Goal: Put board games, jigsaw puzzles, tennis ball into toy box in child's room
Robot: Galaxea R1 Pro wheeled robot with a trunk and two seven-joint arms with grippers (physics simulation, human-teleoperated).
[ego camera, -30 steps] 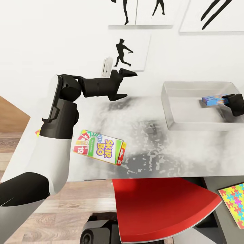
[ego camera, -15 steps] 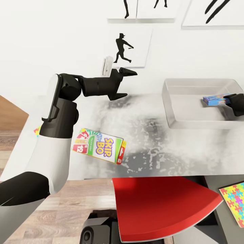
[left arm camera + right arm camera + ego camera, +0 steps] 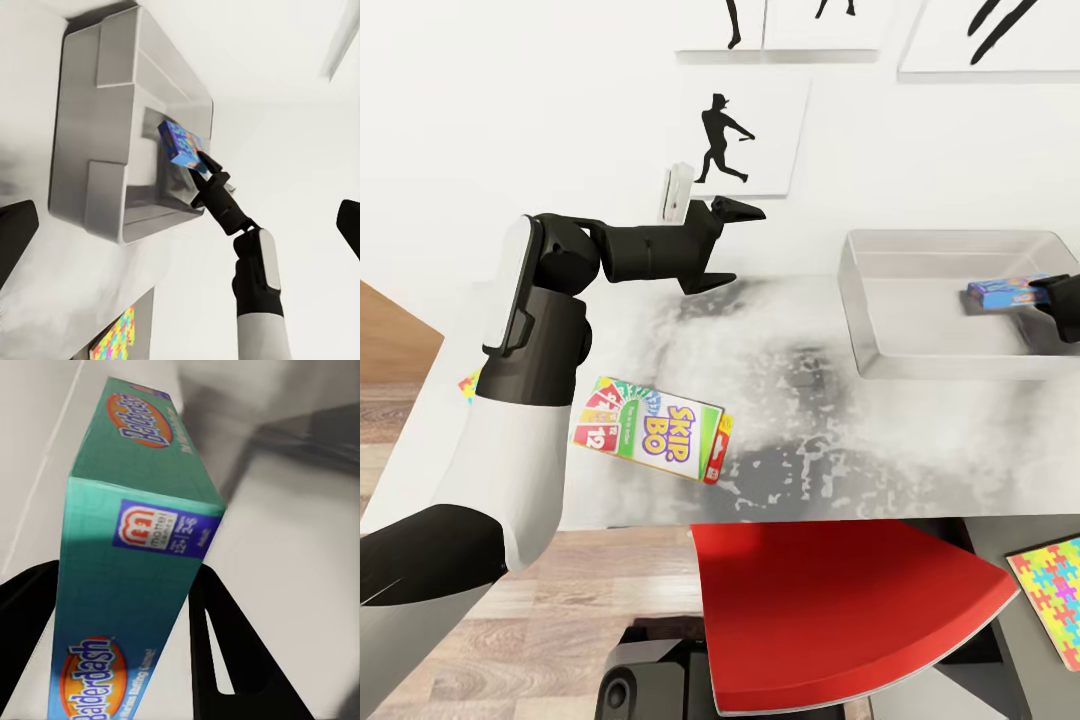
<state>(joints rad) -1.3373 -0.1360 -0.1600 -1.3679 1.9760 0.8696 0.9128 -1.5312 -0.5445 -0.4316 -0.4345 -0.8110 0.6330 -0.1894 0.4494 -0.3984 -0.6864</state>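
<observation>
Right gripper, fingers clamped on the Balderdash box, has edged slightly right, still over the toy box — release looks near; left gripper hangs open, empty

Bright, even light fills the room, and the white wall is nearly blown out, with little shading. The surface carries a blotchy grey-and-white sheen, like a broken reflection, darkest near its middle. Soft shadow gathers inside the bin along its near wall. The chair shows flat, saturated red with only a faint gradient. Edges are crisp in the head view, with no motion blur. In the right wrist view the blue box sits very close, its far end and the background softened, and perspective stretches it strongly. The left wrist view looks pale and washed.
</observation>
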